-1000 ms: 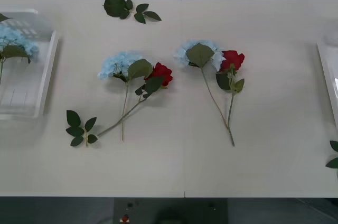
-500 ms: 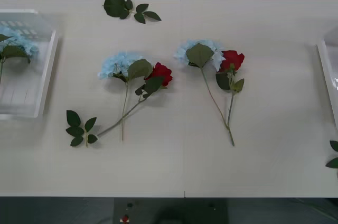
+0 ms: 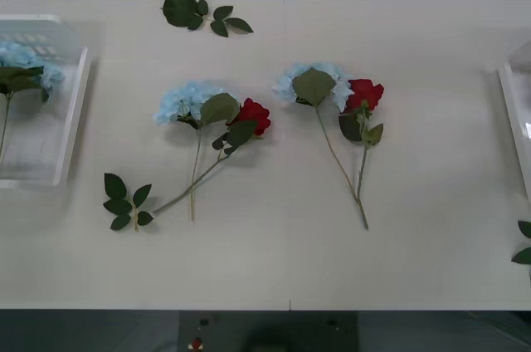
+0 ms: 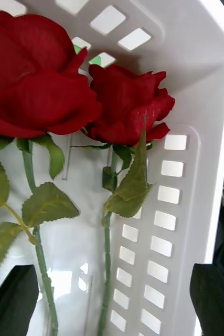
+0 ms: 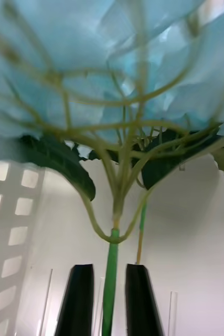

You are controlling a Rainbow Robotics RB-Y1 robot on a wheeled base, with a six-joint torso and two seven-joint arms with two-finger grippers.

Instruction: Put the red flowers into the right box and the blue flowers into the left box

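White table (image 3: 274, 269), seam down middle; dark floor beyond far edge; dark strip below near edge; even light.

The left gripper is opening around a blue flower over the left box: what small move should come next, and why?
Probably open the left gripper further: its black fingers are already opening around the blue flower's green stem, and the bloom already sits inside the left box.

Blue flowers: four. Two on table (image 3: 415, 269), at (image 3: 187, 100) and (image 3: 309, 80); two in left box (image 3: 73, 115) at (image 3: 25, 66).
Red flowers: four. Two on table, at (image 3: 251, 114) and (image 3: 365, 93); two in right box (image 4: 216, 136), at (image 4: 30, 86) and (image 4: 127, 107).
Boxes: two.
Loose leaf sprigs (image 3: 199, 13): three.
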